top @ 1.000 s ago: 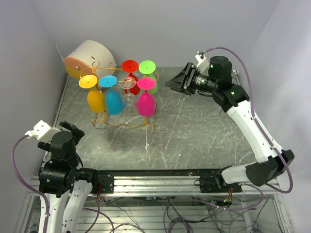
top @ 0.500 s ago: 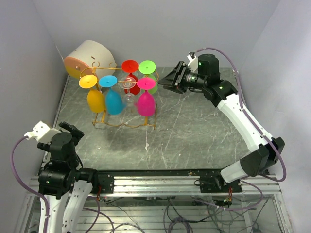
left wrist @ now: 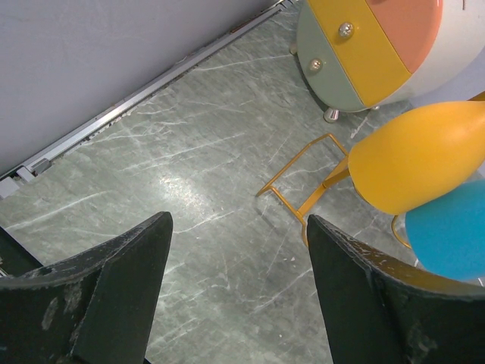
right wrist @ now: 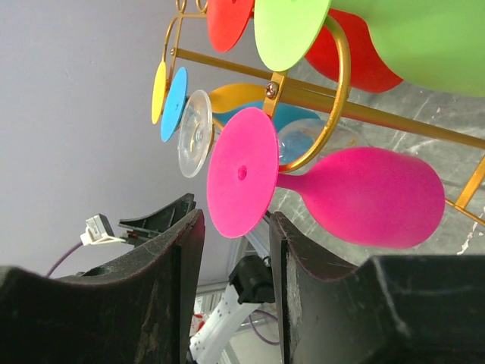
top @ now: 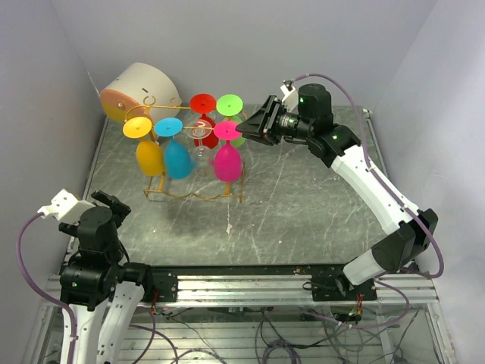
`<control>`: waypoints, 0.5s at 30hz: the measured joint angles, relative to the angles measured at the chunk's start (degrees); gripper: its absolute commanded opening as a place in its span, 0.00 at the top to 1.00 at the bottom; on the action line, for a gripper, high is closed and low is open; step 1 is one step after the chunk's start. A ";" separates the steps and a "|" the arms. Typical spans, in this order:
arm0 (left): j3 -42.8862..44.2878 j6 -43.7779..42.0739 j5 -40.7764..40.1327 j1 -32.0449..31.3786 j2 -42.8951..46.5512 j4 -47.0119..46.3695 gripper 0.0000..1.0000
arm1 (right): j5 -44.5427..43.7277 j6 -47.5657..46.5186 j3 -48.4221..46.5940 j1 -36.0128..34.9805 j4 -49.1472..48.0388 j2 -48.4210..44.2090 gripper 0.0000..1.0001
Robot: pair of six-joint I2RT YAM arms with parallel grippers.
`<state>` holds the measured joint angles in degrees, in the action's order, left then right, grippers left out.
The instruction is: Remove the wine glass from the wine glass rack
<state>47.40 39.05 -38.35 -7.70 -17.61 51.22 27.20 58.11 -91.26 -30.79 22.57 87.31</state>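
Pink wine glass [right wrist: 364,197]: hangs upside down at the front right of the wine glass rack [top: 163,186]. Stem caught in a gold loop of the oval top rail, round foot above the rail, bowl below it. Not yet off the rack.

Rack itself: stands on the far left part of the table [top: 303,205], wire feet on the grey marbled top. Holds five other glasses, all hung bowl-down the same way:
- yellow glass [top: 149,157] at the front left
- blue glass [top: 178,159] just beside the yellow one
- clear glass [top: 201,129] in the middle
- red glass [top: 203,104] in the back row
- green glass [top: 229,104] in the back row, to the right of the red one

Right gripper [top: 244,131]: reaches in from the right at the height of the feet, right beside the pink foot. Jaws parted. From the right wrist, lower edge of the pink foot dips between the two fingertips [right wrist: 189,227]; touching or just clear, cannot tell. Nothing clamped.

White-and-orange drum [top: 136,89]: lies behind the rack at the far left corner, close to the yellow glass.

Left gripper [top: 110,203]: low at the near left, well apart from the rack. Jaws spread wide, nothing between them. From the left wrist, looks over bare table toward the rack's left foot, the yellow and blue bowls and the drum.
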 measured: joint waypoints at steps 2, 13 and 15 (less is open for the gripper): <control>0.00 0.00 0.00 0.00 0.00 0.00 0.18 | -0.02 0.20 0.00 -0.26 -0.31 0.00 0.61; 0.00 0.00 0.00 0.00 0.02 0.00 0.20 | -0.79 1.31 0.11 -0.55 -1.70 0.79 0.70; 0.00 0.00 0.00 0.00 0.02 0.00 0.20 | -0.87 1.51 0.28 -0.57 -2.01 0.83 0.74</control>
<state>47.40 39.05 -38.35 -7.70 -17.58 51.22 26.33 59.61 -90.98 -31.35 20.56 88.14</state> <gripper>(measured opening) 0.806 0.318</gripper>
